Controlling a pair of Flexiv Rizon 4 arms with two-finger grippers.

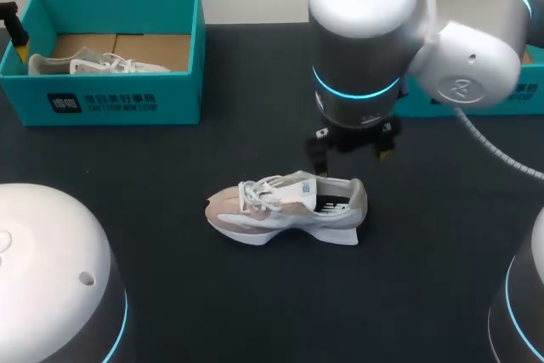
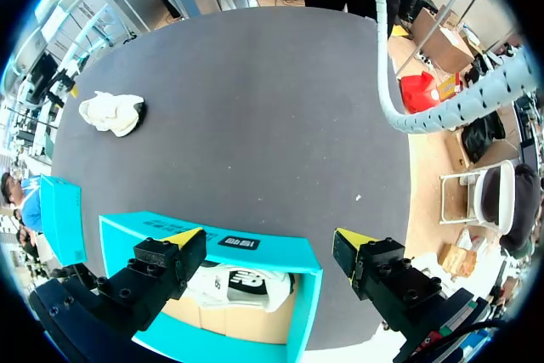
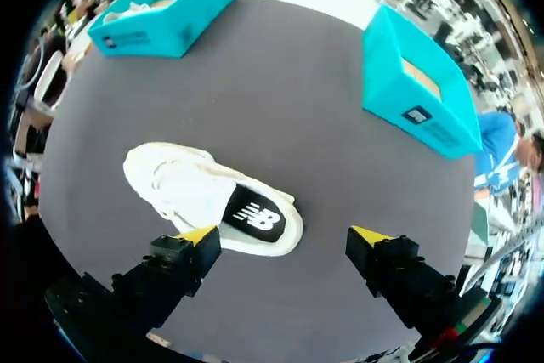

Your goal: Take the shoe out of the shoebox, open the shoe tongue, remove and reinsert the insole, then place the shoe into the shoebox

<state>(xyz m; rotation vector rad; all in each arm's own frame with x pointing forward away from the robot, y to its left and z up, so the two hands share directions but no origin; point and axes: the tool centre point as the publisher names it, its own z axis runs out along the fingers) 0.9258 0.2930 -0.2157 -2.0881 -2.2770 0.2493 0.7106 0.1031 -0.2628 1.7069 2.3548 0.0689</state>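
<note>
Near the table's (image 1: pixel 255 312) middle your shoe (image 1: pixel 285 210) lies on its sole, toe to your left, with bare tabletop all round it. Your right gripper (image 3: pixel 285 235) hangs over the heel, fingers spread, holding nothing. Your left gripper (image 2: pixel 268 236) gapes likewise above the shoebox (image 1: pixel 110 104) at the far left edge, a second shoe (image 1: pixel 93 64) inside.

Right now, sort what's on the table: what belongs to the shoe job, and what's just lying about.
Job:
- shoe on the table
- right pincer, open, above it
- right shoebox, seemingly empty, likely its box

Lying about, probably:
- left shoebox
- second shoe inside it, with the left pincer open above
</note>
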